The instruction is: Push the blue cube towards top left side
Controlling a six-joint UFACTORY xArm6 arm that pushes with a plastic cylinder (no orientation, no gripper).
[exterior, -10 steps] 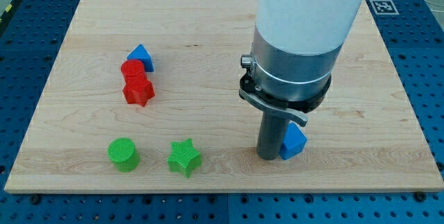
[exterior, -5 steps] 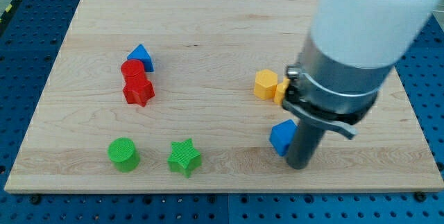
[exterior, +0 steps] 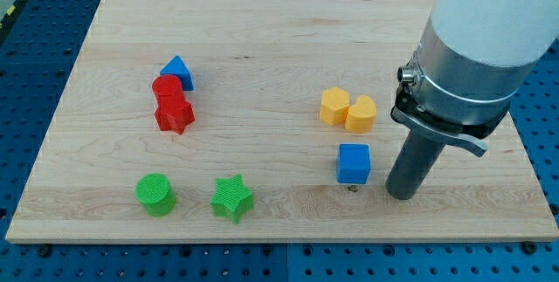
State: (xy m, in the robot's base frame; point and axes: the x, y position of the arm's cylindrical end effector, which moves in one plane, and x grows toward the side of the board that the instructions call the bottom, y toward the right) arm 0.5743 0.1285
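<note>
The blue cube (exterior: 354, 162) sits on the wooden board (exterior: 262, 46), right of centre and near the view's bottom. My tip (exterior: 402, 195) rests on the board just to the cube's right and slightly lower, with a small gap between them. The big white and grey arm body above the rod hides the board's right side.
Two yellow blocks (exterior: 334, 106) (exterior: 361, 113) sit side by side just above the cube. At the left are a blue triangle (exterior: 177, 72), a red cylinder (exterior: 165, 88) and a red star (exterior: 174, 113). A green cylinder (exterior: 155, 194) and a green star (exterior: 231, 198) lie near the bottom edge.
My tip has swung from the cube's left side around to its right. The cube shifted slightly left and turned square. The yellow blocks are now uncovered.
</note>
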